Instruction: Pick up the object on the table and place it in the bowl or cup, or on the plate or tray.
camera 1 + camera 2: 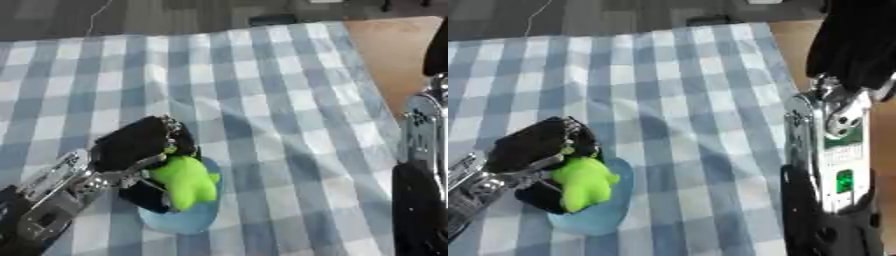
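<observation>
A bright green soft toy is in my left hand, whose black fingers curl round its upper part. The toy hangs low over a light blue plate at the near left of the table. I cannot tell whether the toy touches the plate. The hand and toy hide much of the plate. My right arm stands upright at the right edge, with a silver wrist section and the black right hand above it, well away from the toy.
A blue and white checked cloth covers the table. To the right of the cloth a bare brown surface shows. Dark floor and a thin cable lie beyond the far edge.
</observation>
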